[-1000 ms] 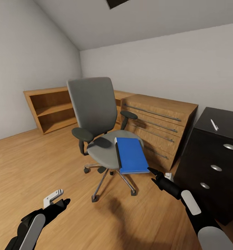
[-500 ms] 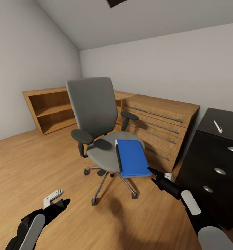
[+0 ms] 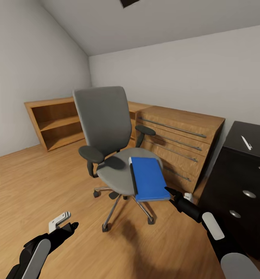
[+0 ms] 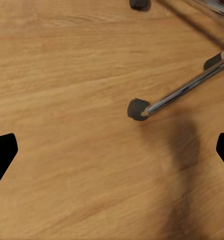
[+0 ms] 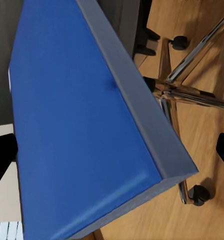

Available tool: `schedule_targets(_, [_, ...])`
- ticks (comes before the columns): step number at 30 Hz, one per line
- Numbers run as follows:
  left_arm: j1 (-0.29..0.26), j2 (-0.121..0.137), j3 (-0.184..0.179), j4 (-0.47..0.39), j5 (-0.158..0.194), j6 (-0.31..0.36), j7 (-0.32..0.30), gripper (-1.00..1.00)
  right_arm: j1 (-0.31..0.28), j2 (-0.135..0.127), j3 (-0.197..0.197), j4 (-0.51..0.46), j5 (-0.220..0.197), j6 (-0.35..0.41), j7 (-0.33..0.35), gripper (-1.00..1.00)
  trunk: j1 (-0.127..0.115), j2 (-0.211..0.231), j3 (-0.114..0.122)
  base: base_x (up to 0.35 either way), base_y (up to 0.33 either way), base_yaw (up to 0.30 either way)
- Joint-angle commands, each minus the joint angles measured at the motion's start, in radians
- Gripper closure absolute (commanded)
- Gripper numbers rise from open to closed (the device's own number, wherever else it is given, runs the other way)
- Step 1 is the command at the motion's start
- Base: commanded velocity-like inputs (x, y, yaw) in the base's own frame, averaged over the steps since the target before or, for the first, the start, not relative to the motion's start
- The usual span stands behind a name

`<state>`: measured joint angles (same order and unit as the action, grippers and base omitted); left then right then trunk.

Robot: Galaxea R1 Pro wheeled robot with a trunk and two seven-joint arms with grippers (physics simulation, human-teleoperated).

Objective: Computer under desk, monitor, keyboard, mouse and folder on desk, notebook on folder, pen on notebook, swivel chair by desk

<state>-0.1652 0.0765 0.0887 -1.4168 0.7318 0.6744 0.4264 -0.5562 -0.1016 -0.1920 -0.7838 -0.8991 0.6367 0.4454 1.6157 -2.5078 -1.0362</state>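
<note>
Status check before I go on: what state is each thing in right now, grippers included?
folder: flat on the chair seat, front edge overhanging
swivel chair: upright on the floor, apart from the desk
pen: lying on the desk top
desk drawers: shut
left gripper: open, empty, over the floor
right gripper: open, at the folder's near corner

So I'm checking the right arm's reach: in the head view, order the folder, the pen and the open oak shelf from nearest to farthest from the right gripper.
1. folder, on the chair seat, just ahead of the right gripper.
2. pen, on the black desk top, to the right.
3. open oak shelf, far left by the wall.
</note>
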Motion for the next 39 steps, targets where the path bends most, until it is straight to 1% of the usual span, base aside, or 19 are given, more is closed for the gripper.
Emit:
schedule_targets(1, [-0.001,0.0,0.0,-0.001,0.011,0.003,0.009,-1.0,-0.001,0.0,-0.003,0.0,-0.003,0.008,0.001,-1.0,0.0,0.0,-0.001,0.104,0.032,0.0])
schedule_targets(39, [-0.001,0.0,-0.001,-0.001,0.011,0.005,0.008,-1.0,-0.001,0.002,-0.003,0.003,-0.002,0.006,0.001,-1.0,0.0,0.0,-0.001,0.008,0.002,0.0])
